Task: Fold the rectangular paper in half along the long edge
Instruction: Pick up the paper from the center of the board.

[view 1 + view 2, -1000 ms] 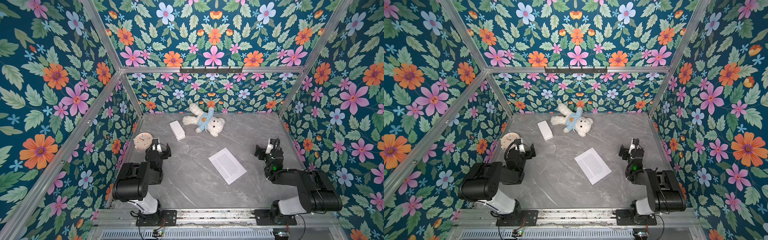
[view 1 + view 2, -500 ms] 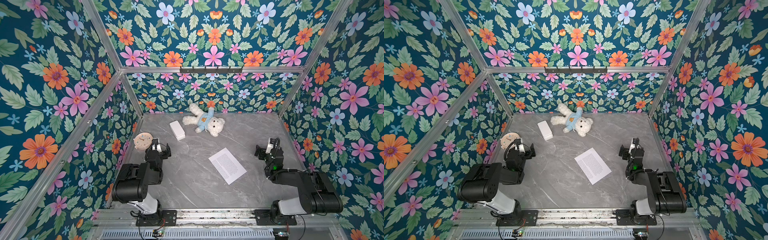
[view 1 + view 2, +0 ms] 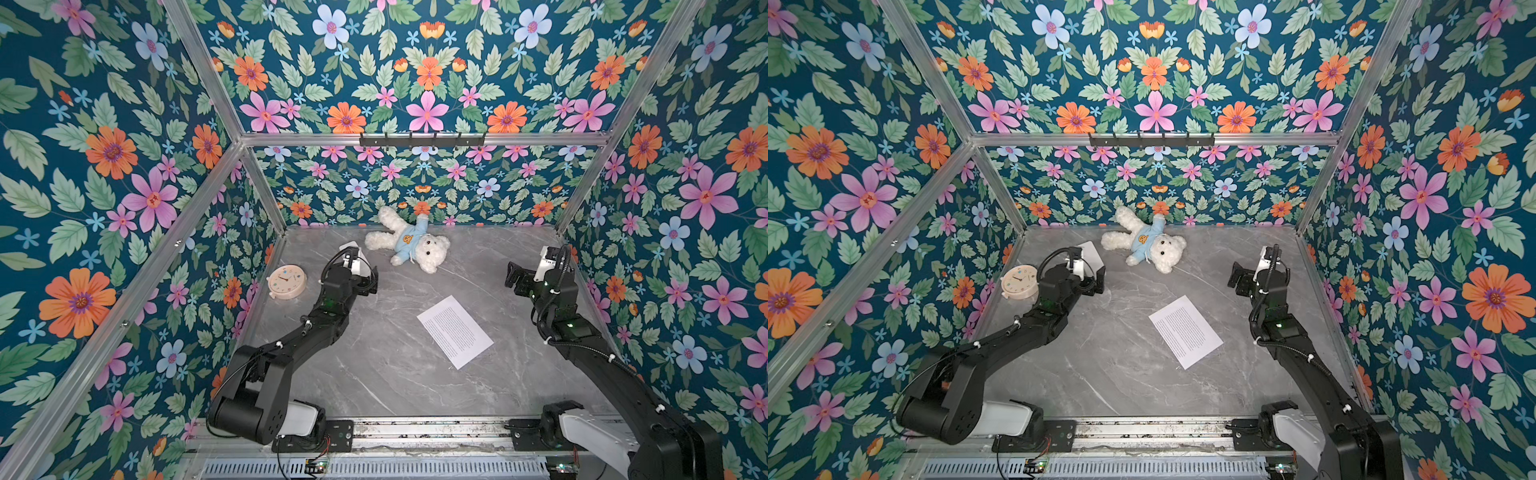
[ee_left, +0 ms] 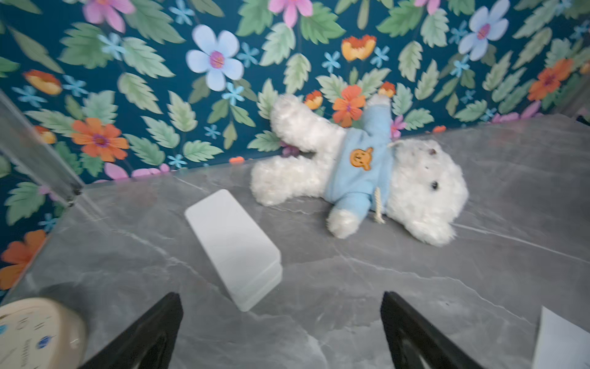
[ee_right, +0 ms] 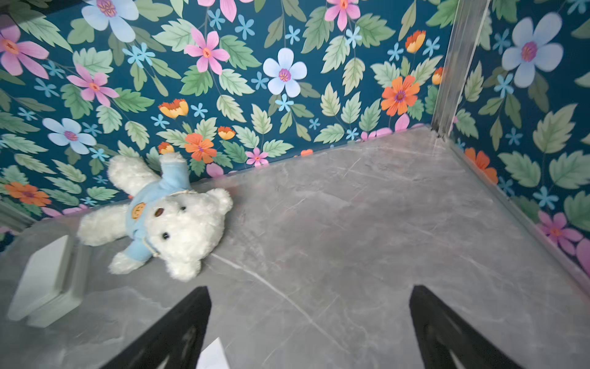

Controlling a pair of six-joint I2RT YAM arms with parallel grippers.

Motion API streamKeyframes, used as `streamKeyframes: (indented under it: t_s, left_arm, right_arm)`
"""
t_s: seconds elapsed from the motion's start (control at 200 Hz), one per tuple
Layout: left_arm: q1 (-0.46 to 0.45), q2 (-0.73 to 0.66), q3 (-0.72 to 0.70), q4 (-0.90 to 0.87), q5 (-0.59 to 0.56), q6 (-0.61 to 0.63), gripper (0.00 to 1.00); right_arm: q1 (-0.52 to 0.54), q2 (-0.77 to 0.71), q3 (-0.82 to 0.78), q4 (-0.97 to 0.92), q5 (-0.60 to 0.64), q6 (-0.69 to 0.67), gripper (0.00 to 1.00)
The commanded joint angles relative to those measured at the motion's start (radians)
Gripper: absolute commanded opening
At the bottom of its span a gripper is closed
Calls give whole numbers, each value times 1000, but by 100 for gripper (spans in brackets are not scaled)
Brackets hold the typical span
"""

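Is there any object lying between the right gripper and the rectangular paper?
Nothing visible does. In a top view, only bare tabletop separates the open right gripper from the rectangular paper; the teddy bear lies farther back, off that path.

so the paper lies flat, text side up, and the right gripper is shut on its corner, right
No: the right gripper is open and holds nothing, as the right wrist view shows. The paper does lie flat, text side up.
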Motion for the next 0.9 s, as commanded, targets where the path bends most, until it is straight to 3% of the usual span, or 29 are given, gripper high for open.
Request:
streamKeyframes:
  t_s: [0.0,0.175,0.27,0.345,0.435,0.58,0.895]
  left_arm:
    - [-53,59,54,-93,105,-67,100]
    - [-151,215,243,-255,189,-171,100]
    - [-197,305,335,-336,213,-207,99]
    - [-218,358,376,-365,233,-240,89]
    - [-235,409,408,-386,256,-275,83]
    - [-264,476,452,-408,279,-289,79]
    - [-293,556,497,-498,300,-291,76]
  right_arm:
    - [10,-53,6,-315,-90,214,99]
    - [37,-178,-95,-448,-267,453,99]
    - [97,-240,-166,-492,-299,566,94]
    - [147,-289,-219,-505,-290,648,88]
    - [204,-317,-275,-503,-266,732,77]
    - [235,-267,-346,-422,-307,825,71]
    - [237,-93,-375,-285,-329,860,64]
